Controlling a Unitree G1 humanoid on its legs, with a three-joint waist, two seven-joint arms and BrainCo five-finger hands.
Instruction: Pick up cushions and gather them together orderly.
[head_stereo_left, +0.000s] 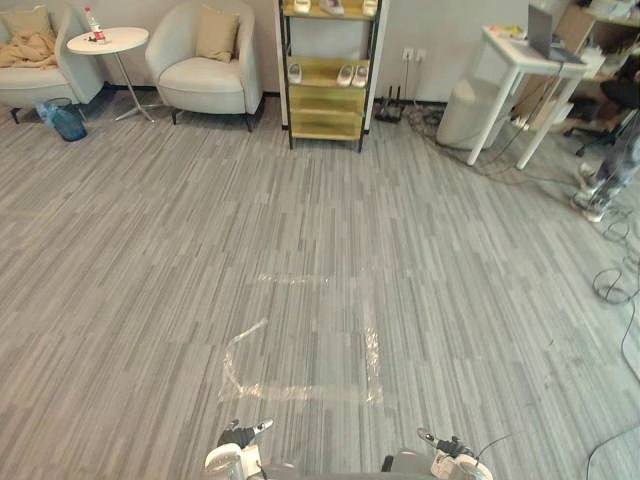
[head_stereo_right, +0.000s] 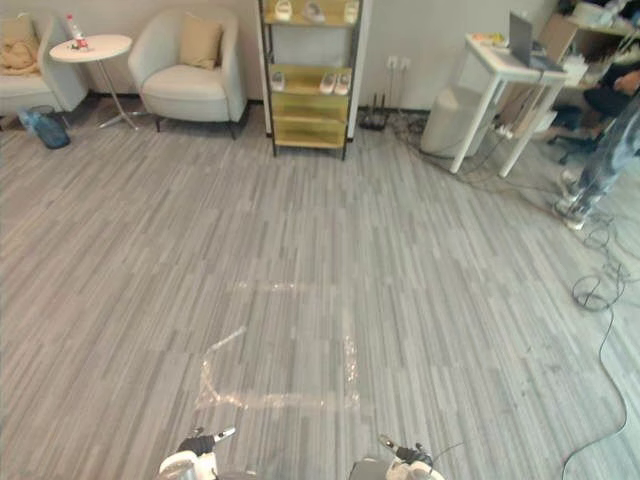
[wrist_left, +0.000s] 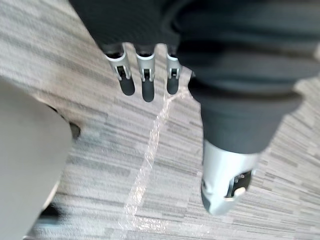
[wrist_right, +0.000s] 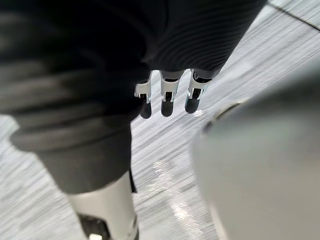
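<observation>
A beige cushion (head_stereo_left: 217, 34) stands upright on the light armchair (head_stereo_left: 205, 82) at the far wall. Another tan cushion (head_stereo_left: 27, 22) leans on the sofa (head_stereo_left: 40, 85) at the far left, above a crumpled beige blanket (head_stereo_left: 28, 50). My left hand (head_stereo_left: 243, 435) hangs low at the bottom edge of the eye views, and my right hand (head_stereo_left: 447, 445) hangs beside it. In the left wrist view the left hand's fingers (wrist_left: 144, 80) hang straight over the floor with nothing in them. The right hand's fingers (wrist_right: 167, 95) hang straight too, empty.
A round white side table (head_stereo_left: 108, 42) with a bottle (head_stereo_left: 94, 24) stands between sofa and armchair, a blue bin (head_stereo_left: 65, 119) below. A yellow shelf unit (head_stereo_left: 328, 90) holds shoes. At the right are a white desk (head_stereo_left: 525, 70), a seated person (head_stereo_left: 615, 150) and floor cables. Clear tape (head_stereo_left: 300, 390) marks the carpet.
</observation>
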